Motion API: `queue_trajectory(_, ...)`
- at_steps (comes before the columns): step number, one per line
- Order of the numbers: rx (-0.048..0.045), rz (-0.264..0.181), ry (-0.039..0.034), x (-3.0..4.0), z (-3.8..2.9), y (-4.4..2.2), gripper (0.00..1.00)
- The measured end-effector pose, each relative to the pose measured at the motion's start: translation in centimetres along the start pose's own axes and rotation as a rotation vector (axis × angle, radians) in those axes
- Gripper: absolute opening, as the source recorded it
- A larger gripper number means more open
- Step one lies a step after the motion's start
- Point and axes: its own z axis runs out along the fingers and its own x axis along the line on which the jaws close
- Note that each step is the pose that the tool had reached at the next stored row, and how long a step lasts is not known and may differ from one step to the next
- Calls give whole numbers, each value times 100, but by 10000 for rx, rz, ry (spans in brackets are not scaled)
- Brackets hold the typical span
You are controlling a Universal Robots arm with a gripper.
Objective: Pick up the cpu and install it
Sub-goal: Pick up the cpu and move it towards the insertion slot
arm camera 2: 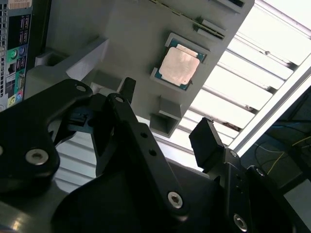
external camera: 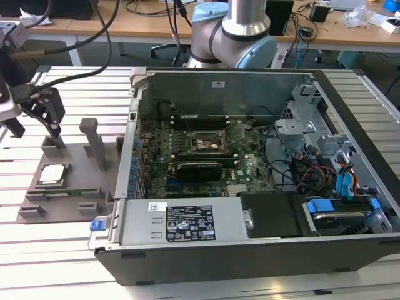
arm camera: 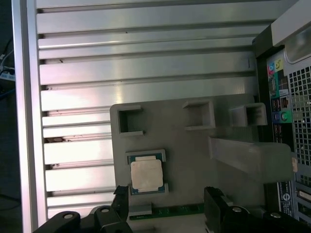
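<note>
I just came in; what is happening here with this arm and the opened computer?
A robot arm's black gripper hangs open and empty above a grey plastic fixture tray beside the open desktop computer case. The small square silvery cpu lies in its seat on that tray, not yet picked up. Inside the case, the dark socket frame on the green motherboard appears open.

Single items on the desk (external camera: 56, 265)
One cpu (arm camera: 146, 174), one grey holder tray (arm camera: 184, 145) with three square pockets (arm camera: 199, 103), one open computer case (external camera: 250, 244), one gripper (arm camera: 166, 194) with two fingers.
</note>
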Motion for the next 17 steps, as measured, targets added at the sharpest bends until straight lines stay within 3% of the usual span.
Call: queue_trajectory(17, 0, 0, 0, 2, 65, -3, 72)
